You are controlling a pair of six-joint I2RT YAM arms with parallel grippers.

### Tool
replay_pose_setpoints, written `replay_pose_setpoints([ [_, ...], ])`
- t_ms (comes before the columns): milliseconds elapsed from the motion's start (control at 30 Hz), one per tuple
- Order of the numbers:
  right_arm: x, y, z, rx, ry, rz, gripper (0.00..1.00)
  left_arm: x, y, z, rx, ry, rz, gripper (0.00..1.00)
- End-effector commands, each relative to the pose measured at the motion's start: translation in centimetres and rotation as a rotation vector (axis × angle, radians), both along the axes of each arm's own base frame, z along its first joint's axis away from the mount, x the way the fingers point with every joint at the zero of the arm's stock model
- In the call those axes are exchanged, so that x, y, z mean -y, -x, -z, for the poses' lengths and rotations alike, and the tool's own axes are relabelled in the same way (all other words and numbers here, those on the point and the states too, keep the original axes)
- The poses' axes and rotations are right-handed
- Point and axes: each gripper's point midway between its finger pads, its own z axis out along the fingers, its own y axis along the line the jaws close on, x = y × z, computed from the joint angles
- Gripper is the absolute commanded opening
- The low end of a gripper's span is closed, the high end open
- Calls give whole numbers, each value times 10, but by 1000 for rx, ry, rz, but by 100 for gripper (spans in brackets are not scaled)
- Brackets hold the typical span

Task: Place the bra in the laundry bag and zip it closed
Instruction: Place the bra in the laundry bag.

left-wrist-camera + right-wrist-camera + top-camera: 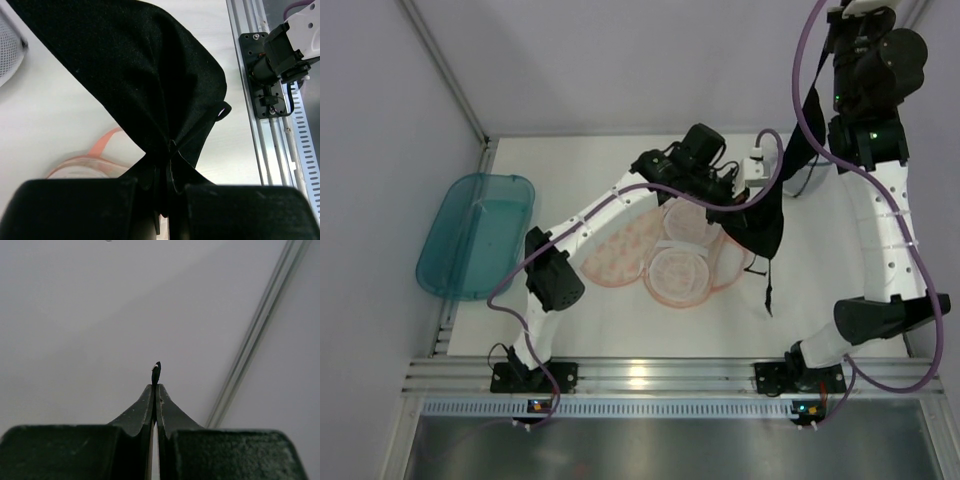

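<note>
1. The room is a pale cell: plain grey-white walls (pixel 620 60), metal frame posts in the corners, and a white desk (pixel 620 320) with an aluminium rail (pixel 650 375) along its near edge, where both arm bases are bolted.
2. At the far left a teal bin (pixel 470 240) sits at the desk's left edge, most of it out beyond the white surface. Only its own see-through floor shows inside.
3. Mid-desk, the laundry bag (pixel 620 255) lies flat and opened out. Its peach printed lobes are spread and two round inner cups face up.
4. The left pincer (pixel 162 167) hangs over the bag's right part, clamped tight on a bunched fold of the bra (pixel 767 225).
5. The bra is in the air, not in the bag. Its black fabric drapes from that fold over the bag's right edge and stretches up and to the right. A thin strap dangles toward the desk.
6. At the far right the right arm is raised high by the back wall. The right pincer (pixel 155 390) is pressed closed on a thin black bit of the bra, with only a small tip poking out past the fingertips.
</note>
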Motion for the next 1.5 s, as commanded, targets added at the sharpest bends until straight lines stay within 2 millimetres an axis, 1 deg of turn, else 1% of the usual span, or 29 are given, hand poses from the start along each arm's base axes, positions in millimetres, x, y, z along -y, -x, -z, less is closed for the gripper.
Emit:
replay_pose_setpoints([
  [0, 16, 14, -38, 121, -21, 52, 0, 1, 4, -26, 22, 62, 16, 0],
  [67, 7, 8, -28, 89, -14, 2, 0, -1, 2, -18, 7, 40, -1, 0],
  [133, -3, -10, 5, 9, -2, -31, 0, -8, 3, -15, 5, 28, -8, 0],
  [167, -12, -17, 17, -22, 11, -69, 0, -13, 2, -1, -14, -5, -21, 0],
  [233, -24, -37, 65, -141, 15, -117, 0, -21, 4, 3, -49, -21, -41, 0],
  [267, -34, -46, 92, -203, 29, -162, 0, -27, 11, 13, -103, -39, -29, 0],
  [333, -48, -56, 123, -272, 24, -219, 0, -40, 15, 17, -175, -45, -37, 0],
  [367, -62, -59, 145, -324, 27, -282, 0, -47, 25, 33, -247, -73, -26, 0],
  [433, -81, -66, 173, -388, 28, -344, 0, -58, 31, 43, -308, -100, -39, 0],
  [467, -92, -67, 186, -420, 29, -379, 0, -64, 39, 58, -357, -132, -41, 0],
  [500, -99, -72, 201, -453, 25, -390, 0, -69, 43, 63, -405, -148, -53, 0],
  [633, -130, -80, 240, -537, 17, -445, 0, -90, 51, 90, -563, -226, -128, 0],
  [733, -155, -85, 262, -578, 15, -470, 0, -107, 45, 104, -659, -256, -197, 0],
  [800, -163, -91, 276, -606, 16, -468, 0, -117, 38, 108, -688, -259, -233, 0],
  [867, -174, -92, 283, -616, 22, -460, 0, -126, 36, 118, -712, -276, -267, 0],
  [900, -179, -95, 293, -635, 26, -455, 0, -132, 32, 121, -721, -278, -288, 0],
  [933, -187, -94, 297, -643, 31, -466, 0, -137, 32, 127, -738, -290, -302, 0],
  [967, -187, -97, 301, -650, 32, -445, 0, -143, 29, 132, -747, -297, -322, 0],
  [1033, -198, -99, 318, -682, 50, -437, 0, -151, 31, 143, -761, -323, -346, 0],
  [1067, -202, -100, 320, -688, 55, -439, 0, -155, 29, 148, -755, -337, -364, 1],
  [1100, -207, -104, 335, -714, 66, -439, 0, -157, 29, 155, -763, -352, -373, 1],
  [1167, -217, -105, 343, -732, 81, -435, 0, -162, 28, 167, -787, -379, -407, 3],
  [1200, -223, -108, 358, -760, 92, -438, 0, -164, 27, 176, -801, -400, -422, 5],
  [1233, -229, -108, 364, -775, 92, -444, 0, -164, 26, 181, -806, -407, -431, 7],
  [1267, -233, -108, 364, -789, 94, -450, 5, -166, 25, 186, -815, -417, -443, 8],
  [1300, -238, -110, 376, -817, 93, -453, 13, -166, 24, 190, -819, -422, -454, 11],
  [1400, -246, -110, 373, -831, 51, -478, 24, -167, 22, 193, -829, -398, -476, 13],
  [1433, -246, -109, 369, -826, 43, -488, 34, -168, 20, 193, -814, -388, -485, 13],
  [1467, -247, -108, 365, -819, 36, -505, 47, -167, 15, 193, -818, -378, -520, 13],
])
